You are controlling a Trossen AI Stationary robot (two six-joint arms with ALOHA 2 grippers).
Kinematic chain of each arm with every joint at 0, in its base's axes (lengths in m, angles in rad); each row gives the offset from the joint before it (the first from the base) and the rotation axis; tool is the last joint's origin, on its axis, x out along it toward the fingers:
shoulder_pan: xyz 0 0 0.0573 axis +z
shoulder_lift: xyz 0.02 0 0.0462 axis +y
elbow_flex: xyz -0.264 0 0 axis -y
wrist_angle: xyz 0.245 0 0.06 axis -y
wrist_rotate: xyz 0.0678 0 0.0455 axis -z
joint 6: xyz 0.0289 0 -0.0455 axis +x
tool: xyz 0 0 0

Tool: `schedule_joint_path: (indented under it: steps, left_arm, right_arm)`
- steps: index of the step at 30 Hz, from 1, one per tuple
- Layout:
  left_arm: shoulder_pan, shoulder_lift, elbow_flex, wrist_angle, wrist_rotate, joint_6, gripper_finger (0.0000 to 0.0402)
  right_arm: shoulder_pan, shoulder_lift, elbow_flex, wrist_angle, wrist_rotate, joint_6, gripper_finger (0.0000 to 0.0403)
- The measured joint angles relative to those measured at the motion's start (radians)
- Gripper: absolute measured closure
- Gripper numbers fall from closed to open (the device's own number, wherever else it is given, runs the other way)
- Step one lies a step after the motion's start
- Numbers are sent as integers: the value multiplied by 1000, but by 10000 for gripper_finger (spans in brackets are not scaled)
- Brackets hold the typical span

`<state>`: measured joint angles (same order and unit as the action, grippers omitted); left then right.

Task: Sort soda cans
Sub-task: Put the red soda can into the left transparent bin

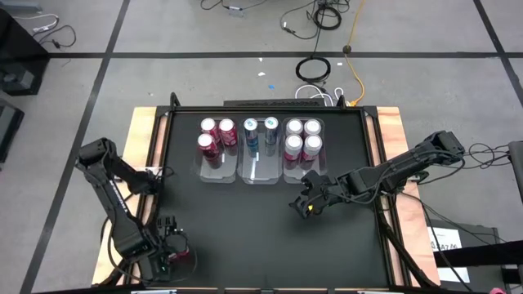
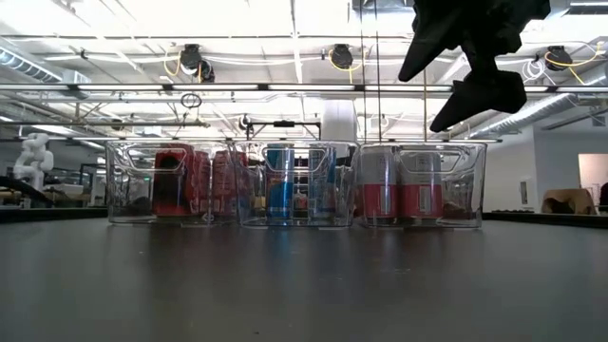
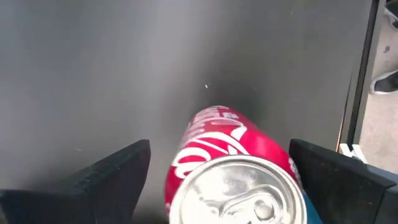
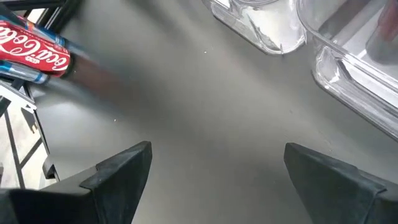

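A red soda can [image 3: 224, 155] sits at the table's near left corner [image 1: 183, 256], its silver top toward the left wrist camera. My left gripper [image 1: 170, 251] points down over it, open, with one finger on each side of the can and a gap to the left one only. A bit of teal [image 3: 308, 208] shows beside the can. My right gripper [image 1: 305, 206] hangs open above the middle right of the table with nothing between its fingers [image 4: 217, 152]. More soda cans stand in three clear bins at the back: pink-magenta [image 1: 214, 135], blue [image 1: 260, 131] and silver-topped ones [image 1: 302, 137].
The three clear bins [image 1: 255, 170] stand side by side at the far middle of the black table top [image 1: 245, 220]. Bare table lies between the bins and the near edge. Wooden strips [image 1: 394, 131] border the table left and right. Cables lie on the floor beyond.
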<state>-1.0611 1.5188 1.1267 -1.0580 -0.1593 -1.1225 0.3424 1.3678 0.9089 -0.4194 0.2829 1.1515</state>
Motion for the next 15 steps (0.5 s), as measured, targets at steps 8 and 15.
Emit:
schedule_joint_path:
  steps: [8,15]
  left_arm:
    - [1,0,-58,58,1,-139,11]
    - [1,0,-58,58,1,-153,11]
  right_arm:
    - [0,0,0,0,0,-8,44]
    - [0,0,0,0,0,-40,44]
